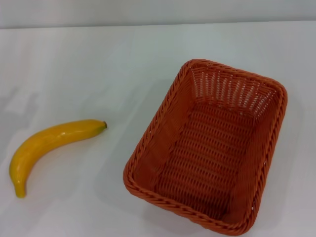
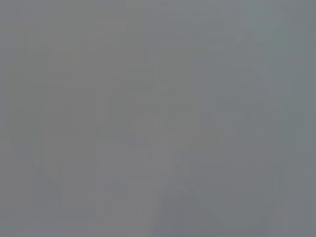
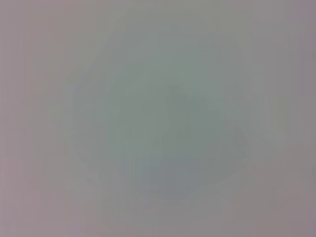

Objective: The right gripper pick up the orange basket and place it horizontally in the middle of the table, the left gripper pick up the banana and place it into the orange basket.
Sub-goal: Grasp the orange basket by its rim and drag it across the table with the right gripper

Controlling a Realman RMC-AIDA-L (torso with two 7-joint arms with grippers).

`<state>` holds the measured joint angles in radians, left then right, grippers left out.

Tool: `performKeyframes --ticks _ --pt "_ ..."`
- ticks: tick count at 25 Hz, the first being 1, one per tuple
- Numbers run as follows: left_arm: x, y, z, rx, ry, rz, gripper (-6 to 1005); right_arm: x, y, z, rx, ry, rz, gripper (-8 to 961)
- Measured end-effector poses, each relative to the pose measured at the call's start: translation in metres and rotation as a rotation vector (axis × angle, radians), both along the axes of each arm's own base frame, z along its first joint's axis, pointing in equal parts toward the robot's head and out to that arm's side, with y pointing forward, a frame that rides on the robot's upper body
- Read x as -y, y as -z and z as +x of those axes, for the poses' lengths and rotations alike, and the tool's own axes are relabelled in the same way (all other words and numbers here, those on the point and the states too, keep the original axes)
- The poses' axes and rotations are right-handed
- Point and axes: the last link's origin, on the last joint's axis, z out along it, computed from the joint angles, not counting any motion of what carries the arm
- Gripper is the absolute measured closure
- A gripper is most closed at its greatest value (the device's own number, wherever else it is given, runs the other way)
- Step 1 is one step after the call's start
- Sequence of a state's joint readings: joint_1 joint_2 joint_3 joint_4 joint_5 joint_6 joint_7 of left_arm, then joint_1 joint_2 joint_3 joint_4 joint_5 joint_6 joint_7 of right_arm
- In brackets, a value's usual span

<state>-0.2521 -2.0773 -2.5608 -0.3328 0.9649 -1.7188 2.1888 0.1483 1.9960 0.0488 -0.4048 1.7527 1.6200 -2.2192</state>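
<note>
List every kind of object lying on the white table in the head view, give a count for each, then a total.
Banana, yellow: 1
Orange basket, empty: 1
Total on the table: 2
No gripper shows in any view.

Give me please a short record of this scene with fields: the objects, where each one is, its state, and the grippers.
basket: orange basket, right side of the table, upright, empty, long axis running away from the robot and slightly tilted
banana: banana, left side, lying flat on the table, apart from the basket
grippers: neither in view; both wrist views show nothing recognisable
task progress: nothing picked up yet
</note>
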Motion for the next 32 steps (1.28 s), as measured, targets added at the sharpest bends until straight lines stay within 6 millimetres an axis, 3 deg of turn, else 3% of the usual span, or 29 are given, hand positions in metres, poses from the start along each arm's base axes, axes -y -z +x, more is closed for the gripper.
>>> performKeyframes --ticks 2,5,12,16,20,25,32 --pt "-0.006 0.000 0.002 -0.003 0.004 -0.001 382 -0.001 -0.001 -0.001 -0.004 -0.003 0.012 228" --pt "-0.012 0.001 0.004 -0.018 0.000 -0.005 401 -0.003 -0.002 -0.002 -0.011 -0.010 0.017 236" --pt "-0.016 -0.001 0.004 -0.012 -0.012 -0.002 288 -0.004 -0.004 -0.003 -0.010 -0.018 0.024 213" --pt "-0.016 -0.003 0.005 -0.008 -0.006 0.009 210 -0.011 -0.013 -0.015 0.055 -0.080 -0.060 200" --pt "-0.015 -0.003 0.005 -0.001 -0.001 0.005 132 -0.031 -0.036 -0.042 0.120 -0.165 -0.217 201" --pt "-0.007 -0.001 0.003 0.004 0.004 0.001 104 -0.071 -0.059 -0.095 0.240 -0.201 -0.480 203" --pt "0.010 0.001 -0.008 0.005 -0.034 -0.001 104 -0.130 -0.045 -0.165 0.385 -0.183 -0.856 207"
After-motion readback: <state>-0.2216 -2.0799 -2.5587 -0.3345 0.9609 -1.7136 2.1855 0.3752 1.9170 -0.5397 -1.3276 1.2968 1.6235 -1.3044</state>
